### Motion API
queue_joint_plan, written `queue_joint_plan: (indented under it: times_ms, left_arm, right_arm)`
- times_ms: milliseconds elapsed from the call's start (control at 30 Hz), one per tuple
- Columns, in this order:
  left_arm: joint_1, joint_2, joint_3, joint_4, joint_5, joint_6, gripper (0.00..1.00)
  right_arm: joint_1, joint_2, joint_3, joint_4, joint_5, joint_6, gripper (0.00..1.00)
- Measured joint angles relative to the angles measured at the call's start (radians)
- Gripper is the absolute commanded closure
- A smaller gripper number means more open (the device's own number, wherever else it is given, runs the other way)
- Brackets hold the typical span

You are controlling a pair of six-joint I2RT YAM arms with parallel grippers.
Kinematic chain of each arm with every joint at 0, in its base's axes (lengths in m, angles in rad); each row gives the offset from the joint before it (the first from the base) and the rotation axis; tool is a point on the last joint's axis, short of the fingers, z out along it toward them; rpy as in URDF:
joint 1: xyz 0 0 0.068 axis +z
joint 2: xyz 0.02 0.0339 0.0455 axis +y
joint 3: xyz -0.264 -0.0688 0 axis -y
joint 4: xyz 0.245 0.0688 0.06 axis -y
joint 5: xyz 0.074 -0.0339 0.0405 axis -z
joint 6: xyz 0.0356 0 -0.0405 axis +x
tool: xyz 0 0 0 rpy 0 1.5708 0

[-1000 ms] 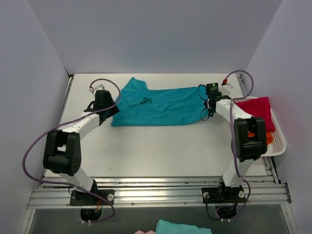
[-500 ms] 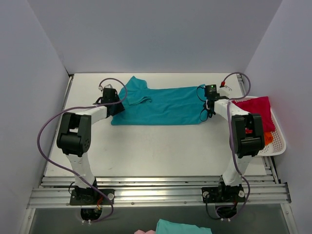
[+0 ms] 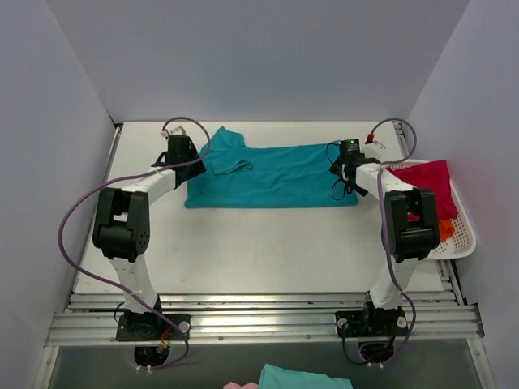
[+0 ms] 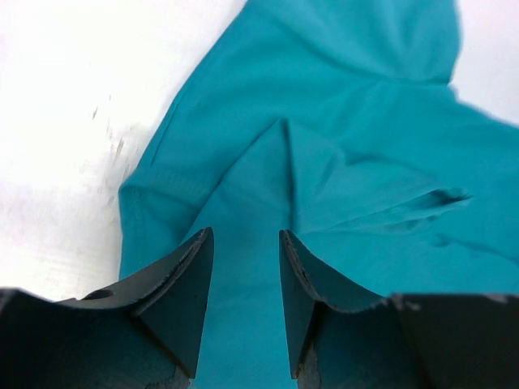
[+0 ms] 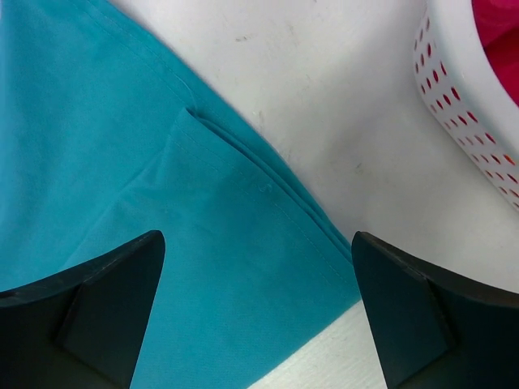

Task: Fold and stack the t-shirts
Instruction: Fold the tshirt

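Teal-blue cloth fills most of both wrist views. The teal-blue t-shirt lies spread flat along the far edge of the counter, reaching from near the far left corner almost to the right edge. One sleeve is bunched up toward the far edge.

The left arm reaches to the shirt's left end. We see its jaws parted by a narrow gap, with the shirt showing between and beyond them. A raised fold of cloth starts just ahead of the gap. We see nothing pinched, and we cannot tell whether the tips touch the fabric.

The right arm reaches to the shirt's right end. Its jaws are spread wide and grip nothing. Below them lie the doubled hem of the shirt and bare counter.

Just beside that end, at the counter's right edge, sits the white basket. It holds the crimson-pink t-shirt, and a bit of the orange t-shirt shows nearer us.
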Motion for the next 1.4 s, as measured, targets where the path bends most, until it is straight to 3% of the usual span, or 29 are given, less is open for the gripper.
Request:
queue_joint_plan:
  times_ms: [300,1100,1267,1400]
  left_arm:
    - [0.002,0.074,0.151,0.011,0.023,0.0,0.53]
    - [-0.031,0.224,0.185,0.059,0.111,-0.031,0.48]
    - [-0.037,0.259,0.222,0.077,0.121,-0.041,0.67]
    - [-0.037,0.288,0.245,0.084,0.124,-0.049,0.91]
  right_arm:
    - [0.0,0.031,0.076,-0.011,0.005,-0.001,0.08]
    - [0.0,0.072,0.076,-0.006,0.014,-0.006,0.1]
    - [0.0,0.079,0.076,-0.005,0.018,-0.008,0.11]
    - [0.0,0.084,0.076,0.001,0.018,-0.009,0.13]
